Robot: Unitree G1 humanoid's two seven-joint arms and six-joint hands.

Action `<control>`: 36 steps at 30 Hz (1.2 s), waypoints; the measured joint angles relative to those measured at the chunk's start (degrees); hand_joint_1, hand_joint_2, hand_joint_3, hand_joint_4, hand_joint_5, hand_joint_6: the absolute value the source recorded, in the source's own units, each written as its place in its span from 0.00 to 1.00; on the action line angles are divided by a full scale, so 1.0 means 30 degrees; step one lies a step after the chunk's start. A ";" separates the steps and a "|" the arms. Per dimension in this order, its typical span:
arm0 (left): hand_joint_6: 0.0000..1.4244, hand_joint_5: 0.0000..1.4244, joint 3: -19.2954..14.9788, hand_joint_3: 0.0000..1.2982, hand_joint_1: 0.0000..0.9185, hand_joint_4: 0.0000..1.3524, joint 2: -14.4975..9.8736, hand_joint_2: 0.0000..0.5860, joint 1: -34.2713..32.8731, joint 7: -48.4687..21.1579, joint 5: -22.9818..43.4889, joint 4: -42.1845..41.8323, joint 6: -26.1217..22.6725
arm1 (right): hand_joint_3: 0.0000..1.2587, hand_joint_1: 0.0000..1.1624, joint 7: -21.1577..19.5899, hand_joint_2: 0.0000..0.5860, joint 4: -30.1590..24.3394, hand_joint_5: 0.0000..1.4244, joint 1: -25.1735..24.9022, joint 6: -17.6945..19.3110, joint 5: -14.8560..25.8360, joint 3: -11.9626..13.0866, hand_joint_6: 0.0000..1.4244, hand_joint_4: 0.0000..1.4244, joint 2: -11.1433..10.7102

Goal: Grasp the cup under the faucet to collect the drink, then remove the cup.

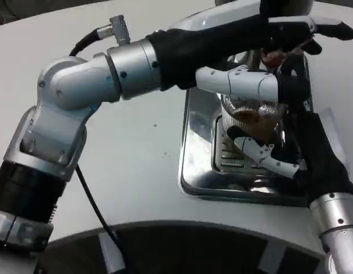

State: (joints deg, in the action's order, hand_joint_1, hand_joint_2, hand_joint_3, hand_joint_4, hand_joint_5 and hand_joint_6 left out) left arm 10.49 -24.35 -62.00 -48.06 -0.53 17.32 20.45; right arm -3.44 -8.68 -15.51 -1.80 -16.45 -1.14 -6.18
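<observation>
The right hand is holding the clear ribbed glass cup, filling brown. The left hand is reaching above; its grip is hidden. Next, lifting the cup out gently.

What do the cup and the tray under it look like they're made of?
The cup looks like clear glass or clear plastic: brown drink shows through its ribbed wall, and the picture cannot settle which. The tray looks like polished metal, probably stainless steel: its surface is mirror-bright with reflections, and it has a slotted grille.
</observation>
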 measured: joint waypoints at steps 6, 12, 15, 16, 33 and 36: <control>0.10 0.11 0.0074 0.11 0.00 0.05 -0.0169 0.00 0.0000 0.0001 -0.0066 -0.0152 0.0081 | 0.00 0.74 -0.0033 0.39 0.0000 0.12 0.0000 -0.0017 -0.0019 -0.0111 0.00 0.04 0.0099; 0.10 0.11 0.0131 0.11 0.00 0.05 -0.0291 0.00 0.0000 -0.0001 -0.0070 -0.0475 0.0078 | 0.00 0.74 -0.0086 0.39 -0.0004 0.12 0.0000 -0.0020 -0.0103 -0.0262 0.00 0.05 0.0220; 0.10 0.11 0.0193 0.11 0.00 0.05 -0.0366 0.00 0.0001 0.0000 -0.0069 -0.0609 0.0071 | 0.00 0.74 -0.0085 0.39 -0.0020 0.12 0.0001 -0.0030 -0.0100 -0.0346 0.00 0.05 0.0257; 0.10 0.11 0.0230 0.11 0.00 0.05 -0.0407 0.00 0.0001 -0.0001 -0.0068 -0.0695 0.0069 | 0.00 0.74 -0.0083 0.39 -0.0066 0.12 0.0002 -0.0083 -0.0100 -0.0380 0.00 0.05 0.0264; 0.10 0.11 0.0281 0.11 0.00 0.05 -0.0750 0.00 0.0268 0.0001 -0.0064 -0.1601 -0.0374 | 0.06 0.71 -0.1087 0.38 -0.0324 0.16 0.0239 -0.0531 -0.0841 -0.0924 0.01 0.11 0.1191; 0.10 0.11 0.0281 0.11 0.00 0.05 -0.0859 0.00 0.0336 0.0002 -0.0068 -0.1787 -0.0452 | 0.08 0.70 -0.1369 0.39 -0.0337 0.17 0.0256 -0.0643 -0.1106 -0.1193 0.01 0.12 0.1391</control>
State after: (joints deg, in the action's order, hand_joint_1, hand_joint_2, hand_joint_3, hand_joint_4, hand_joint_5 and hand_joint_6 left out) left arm 11.34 -26.93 -61.00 -48.05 -0.73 11.96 19.09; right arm -7.55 -9.69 -14.74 -3.73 -19.77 -4.72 -2.00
